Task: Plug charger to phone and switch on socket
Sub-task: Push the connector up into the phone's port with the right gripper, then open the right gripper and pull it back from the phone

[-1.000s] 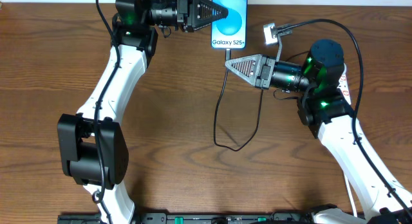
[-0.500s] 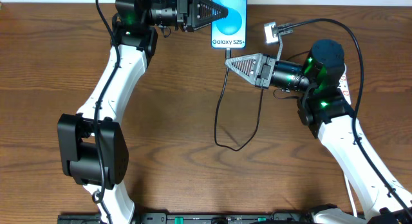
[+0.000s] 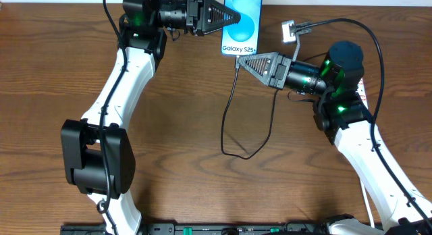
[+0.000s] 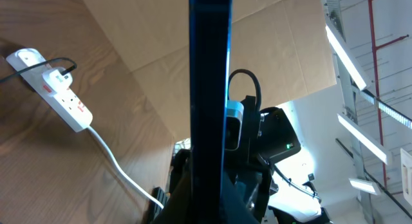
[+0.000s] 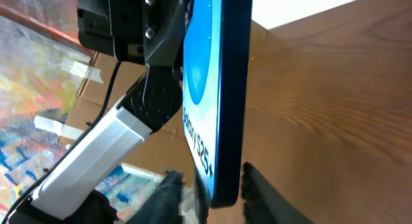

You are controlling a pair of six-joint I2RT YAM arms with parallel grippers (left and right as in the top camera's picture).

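The phone (image 3: pixel 241 19) is lit, reads "Galaxy S25+" and is held at the table's far edge. My left gripper (image 3: pixel 234 19) is shut on its left side. In the left wrist view the phone (image 4: pixel 209 89) stands edge-on between the jaws. My right gripper (image 3: pixel 238 60) is opening around the charger's connector end, right at the phone's bottom edge (image 5: pixel 219 185). Its dark fingers (image 5: pixel 170 193) flank that edge. The charger cable (image 3: pixel 229 113) hangs down and loops on the table. The white socket (image 4: pixel 55 92) has a black plug (image 4: pixel 62 74) in it. In the overhead view the socket (image 3: pixel 363 88) is mostly hidden under my right arm.
The socket's white cord (image 4: pixel 112 163) runs toward the table's edge. A thick black robot cable with a small grey connector (image 3: pixel 289 31) arcs over the right arm. Brown cardboard (image 4: pixel 270 50) stands behind the table. The cable loop (image 3: pixel 243 152) lies mid-table.
My right gripper has moved up a little, closer to the phone's bottom edge. The left gripper and phone barely shifted.
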